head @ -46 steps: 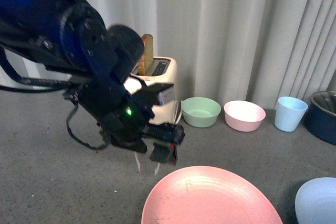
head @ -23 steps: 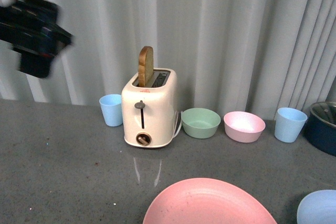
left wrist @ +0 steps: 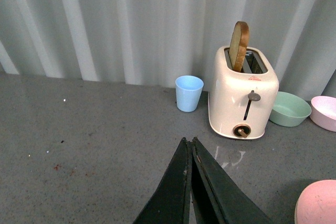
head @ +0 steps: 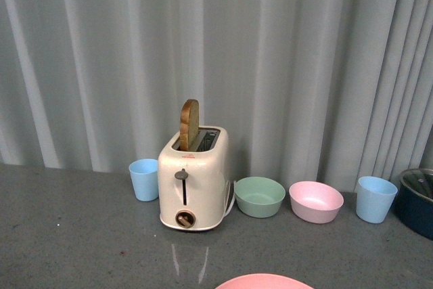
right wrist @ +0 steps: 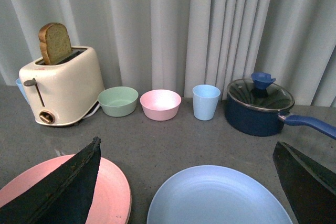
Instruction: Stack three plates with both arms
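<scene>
The pink plate [head: 265, 281] shows only as a sliver at the bottom edge of the front view; it also shows in the right wrist view [right wrist: 113, 192] and at the corner of the left wrist view [left wrist: 318, 203]. The light blue plate [right wrist: 218, 198] lies on the grey table beside the pink plate, between the wide-open jaws of my right gripper [right wrist: 187, 150], which is empty above it. My left gripper [left wrist: 188, 141] is shut and empty above bare table, apart from the pink plate. The cream-beige plate is out of view. Neither arm shows in the front view.
A cream toaster [head: 193, 179] with a bread slice [head: 189, 124] stands at the back. Beside it are a blue cup [head: 144, 179], a green bowl [head: 259, 196], a pink bowl [head: 315, 202] and another blue cup [head: 375, 199]. A dark blue lidded pot [right wrist: 259, 106] stands at the right.
The left arm, which filled the front view a second ago, swung up to the left and out of that view. The view has lifted; the blue plate no longer shows there.
</scene>
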Robot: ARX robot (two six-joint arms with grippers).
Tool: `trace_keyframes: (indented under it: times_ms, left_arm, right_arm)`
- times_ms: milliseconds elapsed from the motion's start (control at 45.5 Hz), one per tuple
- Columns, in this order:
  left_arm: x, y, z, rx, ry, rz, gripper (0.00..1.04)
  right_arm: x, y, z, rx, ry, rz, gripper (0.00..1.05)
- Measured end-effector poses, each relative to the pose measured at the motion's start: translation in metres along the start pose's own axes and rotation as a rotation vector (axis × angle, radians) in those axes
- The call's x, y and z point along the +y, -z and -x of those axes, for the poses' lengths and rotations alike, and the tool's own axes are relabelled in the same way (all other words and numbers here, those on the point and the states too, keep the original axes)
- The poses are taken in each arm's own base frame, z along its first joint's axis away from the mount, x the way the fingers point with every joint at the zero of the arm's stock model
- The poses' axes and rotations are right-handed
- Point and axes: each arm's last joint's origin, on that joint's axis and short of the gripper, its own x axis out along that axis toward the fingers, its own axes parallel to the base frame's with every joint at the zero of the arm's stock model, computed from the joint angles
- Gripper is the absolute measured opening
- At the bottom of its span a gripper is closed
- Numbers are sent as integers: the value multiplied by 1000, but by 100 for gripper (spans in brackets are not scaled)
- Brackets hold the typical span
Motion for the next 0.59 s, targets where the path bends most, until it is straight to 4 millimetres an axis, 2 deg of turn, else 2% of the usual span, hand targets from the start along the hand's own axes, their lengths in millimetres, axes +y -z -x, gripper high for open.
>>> trace_keyframes:
  times_ms: [198, 593]
  left_arm:
    - [11, 11, 15, -2, -3, 2, 4]
    - [11, 25, 37, 1, 1, 2, 4]
  right_arm:
    - [0, 0, 0, 0, 1, 0, 97]
    - [0, 0, 0, 0, 0, 0, 97]
